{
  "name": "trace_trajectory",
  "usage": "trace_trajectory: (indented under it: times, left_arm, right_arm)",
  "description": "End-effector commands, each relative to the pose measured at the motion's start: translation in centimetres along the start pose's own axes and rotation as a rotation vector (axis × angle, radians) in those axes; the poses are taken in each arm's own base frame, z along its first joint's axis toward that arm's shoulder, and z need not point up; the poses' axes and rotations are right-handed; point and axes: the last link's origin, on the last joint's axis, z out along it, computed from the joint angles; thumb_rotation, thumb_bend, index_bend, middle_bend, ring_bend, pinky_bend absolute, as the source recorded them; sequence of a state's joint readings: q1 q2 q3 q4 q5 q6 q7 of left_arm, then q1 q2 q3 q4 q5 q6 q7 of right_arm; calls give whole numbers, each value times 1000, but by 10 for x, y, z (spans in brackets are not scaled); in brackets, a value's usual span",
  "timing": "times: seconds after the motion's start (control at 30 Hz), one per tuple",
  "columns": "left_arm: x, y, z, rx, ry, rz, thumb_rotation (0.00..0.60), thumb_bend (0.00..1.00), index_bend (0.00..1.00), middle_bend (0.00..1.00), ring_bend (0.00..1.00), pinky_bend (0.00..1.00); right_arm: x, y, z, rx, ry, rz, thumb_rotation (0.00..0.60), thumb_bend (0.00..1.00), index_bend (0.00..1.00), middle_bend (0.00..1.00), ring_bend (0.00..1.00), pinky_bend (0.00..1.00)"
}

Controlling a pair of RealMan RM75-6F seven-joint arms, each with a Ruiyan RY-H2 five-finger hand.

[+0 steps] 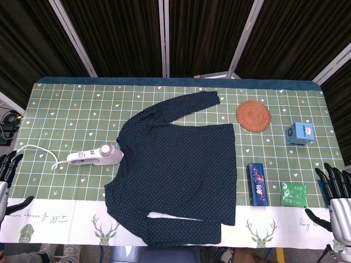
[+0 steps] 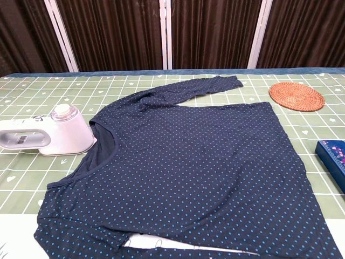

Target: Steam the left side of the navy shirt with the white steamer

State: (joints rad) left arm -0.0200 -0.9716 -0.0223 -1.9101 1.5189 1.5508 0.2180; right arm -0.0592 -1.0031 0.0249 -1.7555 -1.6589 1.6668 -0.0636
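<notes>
At the far left, our left hand (image 1: pixel 7 170) hangs off the counter (image 1: pixel 66 98) edge, fingers apart, holding nothing. The white steamer (image 1: pixel 96 156) stands on its base just beside the collar of the navy shirt (image 1: pixel 175 170), within that hand's reach, we judge. The shirt is spread flat for steaming. Far right, our right hand (image 1: pixel 335 192) is likewise spread and empty.

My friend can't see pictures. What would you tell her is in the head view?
A navy dotted long-sleeved shirt lies flat on a green checked tablecloth, with a white handheld steamer standing at its collar. Both robot hands, left and right, wait open at the table's near corners.
</notes>
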Motion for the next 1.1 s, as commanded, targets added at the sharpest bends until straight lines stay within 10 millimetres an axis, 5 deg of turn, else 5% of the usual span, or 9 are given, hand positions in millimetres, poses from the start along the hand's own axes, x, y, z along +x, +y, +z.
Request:
trace_trajectory:
  times: [0.03,0.33,0.53,0.63,0.83,1.1]
  left_arm:
    - [0,0,0,-2,-4,-2,600,0,0,0,0,0]
    - [-16,3,14,-28,-39,13,600,0,0,0,0,0]
    - [-43,18,49,-101,-86,-36,600,0,0,0,0,0]
    - [-69,36,86,-151,-137,-48,600,3,0,0,0,0]
    - [-101,56,123,-169,-197,-33,600,282,0,0,0,0]
    - [-128,77,149,-178,-234,-42,600,294,0,0,0,0]
  right_arm:
    - [1,0,0,2,0,3,600,0,0,0,0,0]
    - [0,0,0,4,-7,15,600,0,0,0,0,0]
    - [-3,0,3,-3,-25,21,600,0,0,0,0,0]
    - [-7,1,8,-14,-43,17,600,0,0,0,0,0]
    - [-11,4,12,-33,-59,9,600,0,0,0,0,0]
    - [-14,9,17,-59,-71,14,600,0,0,0,0,0]
